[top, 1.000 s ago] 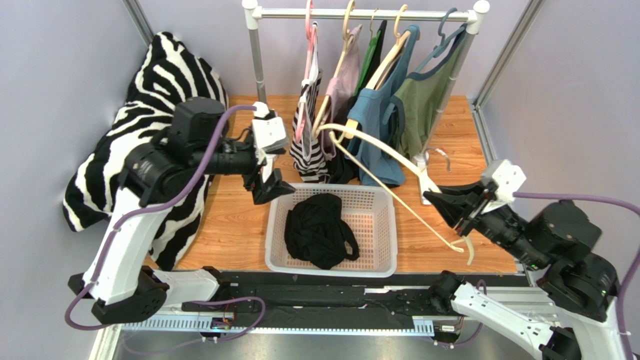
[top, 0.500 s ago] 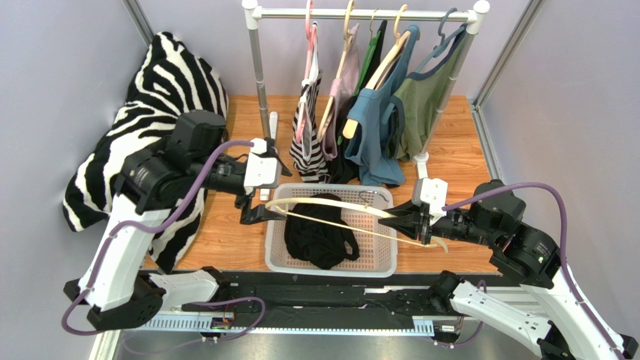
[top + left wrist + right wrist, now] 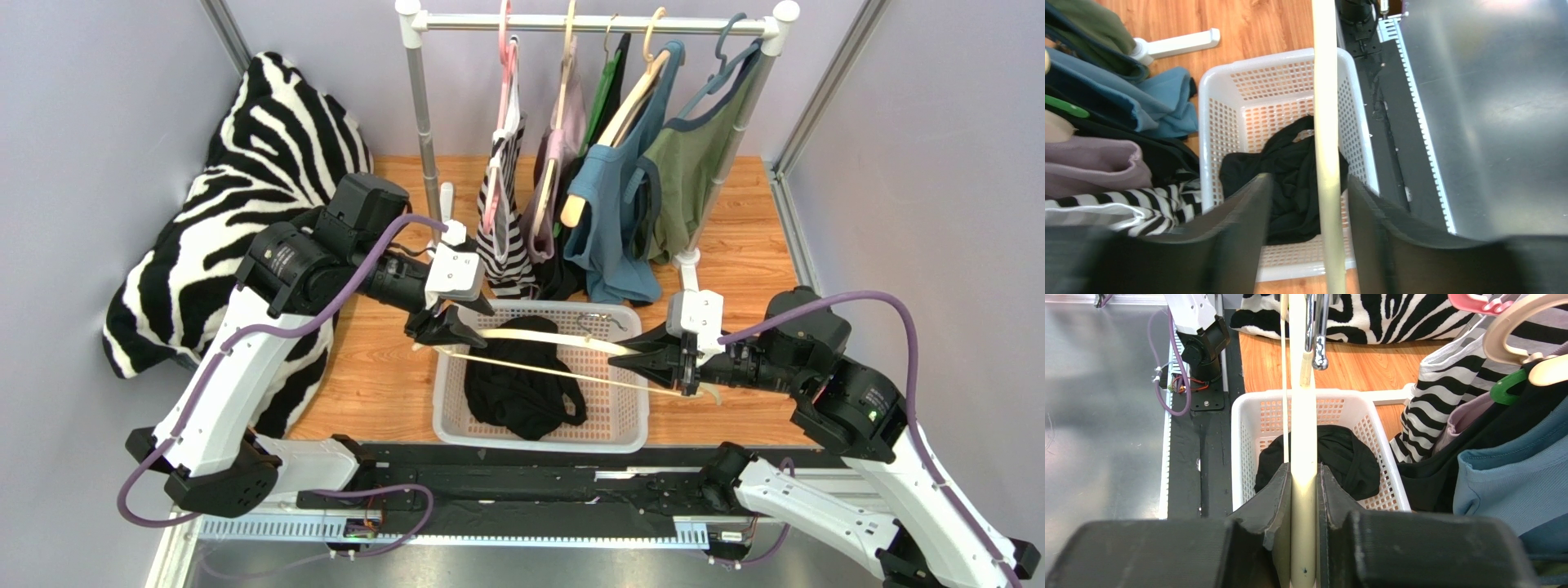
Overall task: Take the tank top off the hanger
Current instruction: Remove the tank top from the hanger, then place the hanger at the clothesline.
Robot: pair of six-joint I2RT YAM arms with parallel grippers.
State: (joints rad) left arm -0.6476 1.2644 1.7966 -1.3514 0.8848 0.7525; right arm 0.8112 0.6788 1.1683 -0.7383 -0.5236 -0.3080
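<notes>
From above, a white plastic basket [image 3: 450,382] sits on the wooden floor in front of the clothes rack [image 3: 421,86]. It holds a single thing, the black tank top [image 3: 521,380], lying bunched up and off its hanger. The bare cream hanger [image 3: 552,335] lies level across the top of the basket. The right gripper [image 3: 632,359] is clamped on one end, and the left gripper [image 3: 456,333] is at the other end. A zebra-striped cushion [image 3: 245,159] leans in the far left corner, and other tops hang on the rail, including a striped top [image 3: 497,239] and a blue one [image 3: 613,208]. The left wrist view looks down past the left gripper [image 3: 1308,180]: its jaws stand apart with the hanger's arm [image 3: 1324,122] running between them. The arm sits close to one finger, with a clear gap to the other, so it is not pinched. Below is the basket [image 3: 1207,122] with the tank top [image 3: 1290,165] crumpled inside, touching the near wall. In the right wrist view, the right gripper [image 3: 1304,468] is closed tight on the hanger's arm [image 3: 1303,404], both fingers [image 3: 1275,502] pressed against it, and the metal hook [image 3: 1318,331] shows further along. The basket [image 3: 1241,447] lies underneath, with the tank top [image 3: 1346,453] heaped in it.
</notes>
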